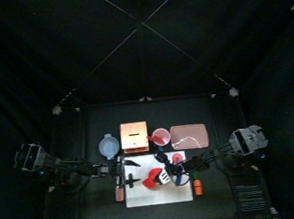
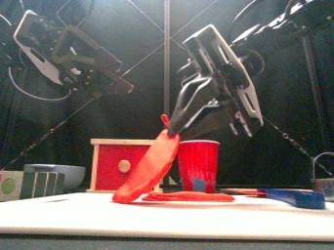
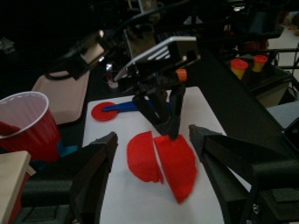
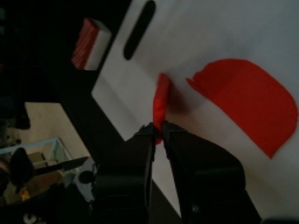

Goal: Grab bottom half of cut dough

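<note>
The bottom half of cut dough (image 2: 148, 168), a soft red slab, hangs tilted with its lower end still on the white board (image 2: 78, 210). My right gripper (image 2: 174, 125) is shut on its upper edge. In the right wrist view the jaws pinch the thin red edge (image 4: 160, 103). The other red half (image 2: 190, 196) lies flat on the board beside it (image 4: 247, 98). My left gripper (image 3: 152, 149) hovers open to the left of both halves, holding nothing. From there the right gripper (image 3: 170, 131) shows pinching the raised half (image 3: 177, 173).
A red cup (image 2: 198, 162) stands behind the dough. A wooden box with a red face (image 2: 120, 162) and a grey container (image 2: 53, 177) are at the left. A blue tool (image 2: 295, 198) lies on the right of the board. A pink tray (image 1: 189, 134) sits farther back.
</note>
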Available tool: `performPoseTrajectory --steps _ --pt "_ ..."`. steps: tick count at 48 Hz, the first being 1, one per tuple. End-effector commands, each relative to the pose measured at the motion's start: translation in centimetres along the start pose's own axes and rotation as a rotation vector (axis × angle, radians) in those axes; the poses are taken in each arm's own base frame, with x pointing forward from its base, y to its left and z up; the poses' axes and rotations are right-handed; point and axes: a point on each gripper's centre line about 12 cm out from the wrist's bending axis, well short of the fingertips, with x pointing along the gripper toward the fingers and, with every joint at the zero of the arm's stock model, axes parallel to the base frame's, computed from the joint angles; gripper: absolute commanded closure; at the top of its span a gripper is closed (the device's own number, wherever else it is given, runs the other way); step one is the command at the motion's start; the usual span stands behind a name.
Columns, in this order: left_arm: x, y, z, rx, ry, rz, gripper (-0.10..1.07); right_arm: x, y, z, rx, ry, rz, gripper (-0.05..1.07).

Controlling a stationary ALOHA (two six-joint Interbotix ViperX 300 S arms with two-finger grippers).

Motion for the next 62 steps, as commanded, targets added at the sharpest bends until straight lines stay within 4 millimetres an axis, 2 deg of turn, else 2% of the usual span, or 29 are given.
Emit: performPoseTrajectory --steps 1,7,15,21,30,37,48,62 --pt "0.1 0.1 0.9 -0.010 -0.034 0.007 0.00 -2.5 2.2 1.7 -0.022 -0.051 0.081 0.46" --pt "0.2 0.2 1.0 -0.020 -0.034 0.014 0.00 -4.5 2.1 2.6 -0.033 -0.084 0.092 0.46" --pt "0.2 0.3 0.9 -0.033 -0.032 0.023 0.00 -6.5 0.7 3.2 -0.025 -0.112 0.064 0.47" --pt "0.2 0.3 0.9 -0.039 -0.031 0.027 0.00 -7.4 -0.2 2.9 -0.023 -0.114 0.056 0.46" --pt "0.2 0.4 0.9 -0.043 -0.029 0.031 0.00 -7.5 -1.6 1.8 -0.064 -0.092 0.024 0.42" --pt "0.3 0.5 0.7 -0.043 -0.022 0.034 0.00 -7.3 -1.7 0.2 -0.075 -0.054 0.021 0.26" --pt "0.4 0.5 0.9 -0.046 -0.028 0.038 0.00 -6.7 -0.5 -2.0 -0.087 0.002 0.048 0.05" --pt "0.5 0.6 1.0 -0.048 -0.029 0.040 0.00 -5.9 1.1 -5.6 -0.227 0.079 0.020 0.05"
